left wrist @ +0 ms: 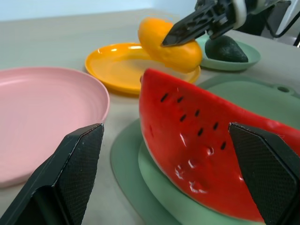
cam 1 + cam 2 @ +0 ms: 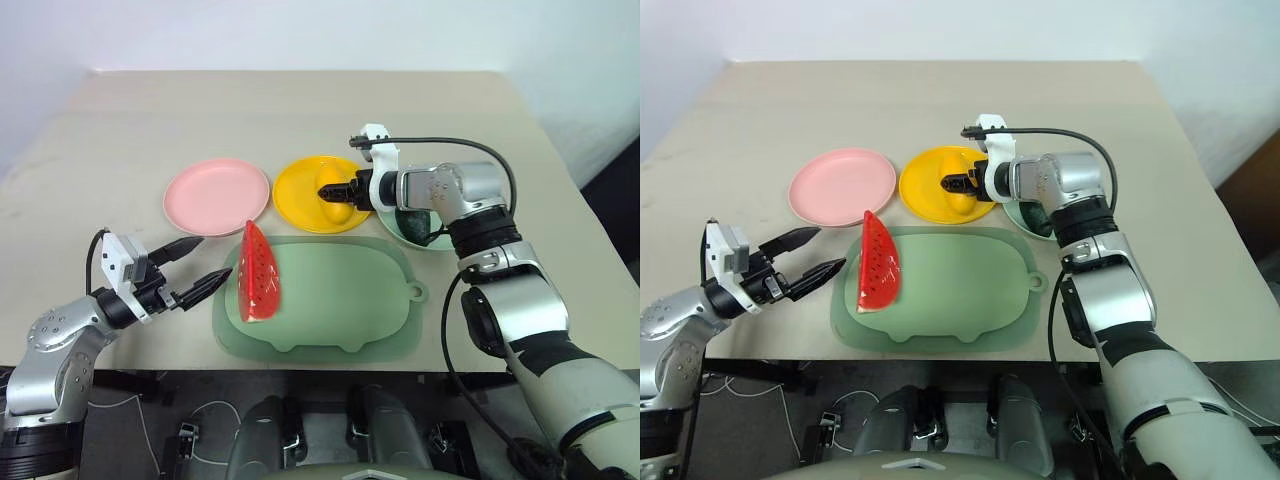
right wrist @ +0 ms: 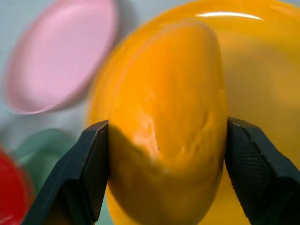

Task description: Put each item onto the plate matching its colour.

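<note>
One item of three is looking settled: the avocado point(image 1: 226, 48) is lying in the mint green plate point(image 1: 251, 55), just behind the right gripper point(image 2: 337, 192). That gripper's jaws are clenching the mango point(image 3: 164, 136) and holding it over the yellow plate point(image 2: 300, 195), so by my judgement the second placement is nearly done but not yet released. Still to do is the watermelon wedge point(image 2: 257, 273), which is resting on the pig-shaped mat point(image 2: 340, 300) right in front of the left gripper point(image 2: 196, 267), whose jaws are standing wide and released, gripping nothing. Just beyond those jaws the pink plate point(image 2: 216, 195) is waiting empty on the worktop point(image 2: 300, 110).
</note>
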Robot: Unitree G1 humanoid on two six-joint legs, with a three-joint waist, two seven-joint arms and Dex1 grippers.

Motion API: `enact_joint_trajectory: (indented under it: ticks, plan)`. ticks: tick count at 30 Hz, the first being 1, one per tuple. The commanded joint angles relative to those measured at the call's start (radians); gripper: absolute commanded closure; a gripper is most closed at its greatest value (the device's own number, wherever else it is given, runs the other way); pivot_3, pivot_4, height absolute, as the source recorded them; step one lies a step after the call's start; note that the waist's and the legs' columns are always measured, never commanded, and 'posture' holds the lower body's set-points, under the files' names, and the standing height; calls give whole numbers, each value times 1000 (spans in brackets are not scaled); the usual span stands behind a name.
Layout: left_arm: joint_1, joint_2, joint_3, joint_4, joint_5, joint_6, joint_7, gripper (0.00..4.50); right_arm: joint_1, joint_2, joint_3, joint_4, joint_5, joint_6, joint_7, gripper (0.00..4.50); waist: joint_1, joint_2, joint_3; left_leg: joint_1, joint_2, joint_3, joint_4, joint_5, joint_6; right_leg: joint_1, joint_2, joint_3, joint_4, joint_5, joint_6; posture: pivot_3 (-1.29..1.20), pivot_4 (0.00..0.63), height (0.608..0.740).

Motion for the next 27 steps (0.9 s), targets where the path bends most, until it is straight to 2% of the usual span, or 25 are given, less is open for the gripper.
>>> enact_joint_trajectory:
  ticks: [1, 5, 9, 15, 16, 20, 27]
  plan:
    - [12, 2, 34, -54, -9, -19, 11, 0, -70, 38, -8, 110, -70, -129, 43, 1314, -6, 0, 0, 0, 0, 0, 0, 0, 0, 0, 0, 0, 1, 0, 0, 0, 150, 696]
    - [24, -7, 29, -80, -9, -13, 27, 0, -85, 72, -18, 197, -131, -209, 58, 1314, -10, 0, 0, 0, 0, -1, 0, 0, 0, 0, 0, 0, 1, 0, 0, 0, 150, 696]
    - [24, -5, 29, -89, -11, -5, 35, 0, -94, 84, -35, 213, -162, -256, 79, 34, -9, 0, 0, 0, 0, -1, 0, 0, -1, 0, -1, 1, 1, 0, 0, 0, 150, 696]
    - [0, 13, 30, -75, -15, 4, 29, 0, -105, 51, -70, 120, -172, -232, 118, 34, -9, 0, 0, 0, 0, -1, 0, 0, -1, 0, -1, 1, 2, 0, 0, 0, 150, 696]
    - [-5, 15, 28, -72, -16, 6, 27, 0, -95, 40, -77, 74, -164, -218, 133, 34, -9, 0, 0, 0, 0, -1, 0, 0, -1, -1, -1, 1, 2, 0, 0, 0, 150, 696]
    - [-31, 18, 20, -53, -12, 4, 18, 0, 42, -28, -80, -316, -105, -84, 200, 34, -5, 0, 0, -1, 0, -2, 1, 0, -1, -1, -1, 1, 2, 0, 0, 0, 150, 696]
    - [-69, 7, 4, -61, -22, 25, 35, 0, 282, -174, -112, -835, -29, 85, 221, 34, 1, 0, 0, -1, 0, -3, 2, 0, -1, 0, -2, 0, 2, 0, 0, 0, 150, 696]
